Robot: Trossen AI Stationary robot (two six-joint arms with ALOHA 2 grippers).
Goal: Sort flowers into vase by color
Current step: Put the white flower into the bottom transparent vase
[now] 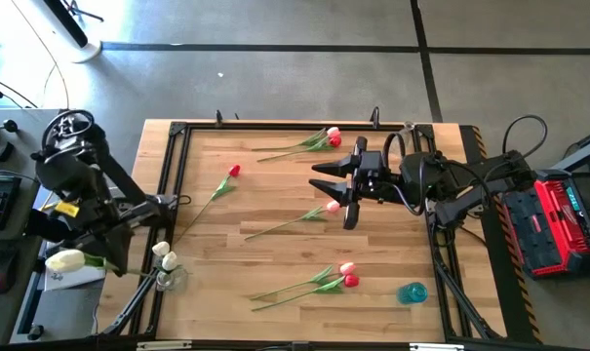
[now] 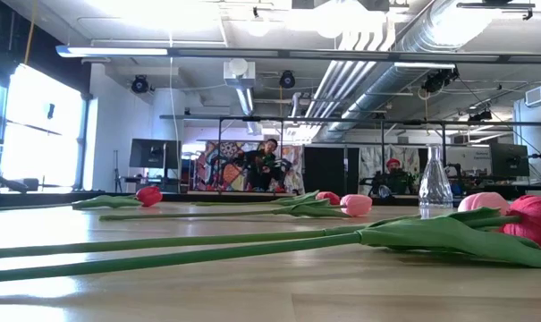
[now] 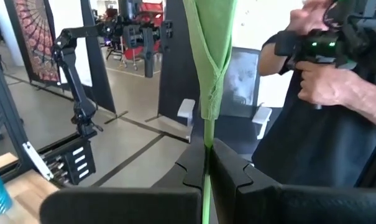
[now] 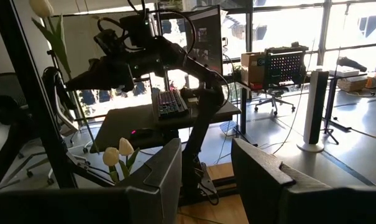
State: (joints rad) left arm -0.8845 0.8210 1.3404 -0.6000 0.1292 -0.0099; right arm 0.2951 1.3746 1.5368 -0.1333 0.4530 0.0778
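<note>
My left gripper (image 1: 107, 257) hangs past the table's left edge, shut on a cream-white tulip (image 1: 65, 259) whose head (image 4: 41, 7) stands high. Close by, at the near left corner, a clear vase (image 1: 169, 279) holds two white tulips (image 4: 119, 152). Loose flowers lie flat on the table: a red one (image 1: 234, 172), a pink and red pair (image 1: 331, 136) at the far edge, a pink one (image 1: 331, 207), and a pink and red pair (image 1: 348, 274) near the front. My right gripper (image 1: 349, 191) hovers over mid-table, open and empty. My left gripper pinches the white tulip's thin green stem (image 3: 206, 160) between its two fingers, just below a leaf (image 3: 210, 68). The fingers lie level, across the stem. The flower is lifted clear and stands roughly upright, head above the fingers.
A small blue vase (image 1: 412, 292) stands at the near right of the table. A desk with a keyboard (image 4: 170, 102) sits beyond the left edge. A red case (image 1: 568, 219) lies off the right edge.
</note>
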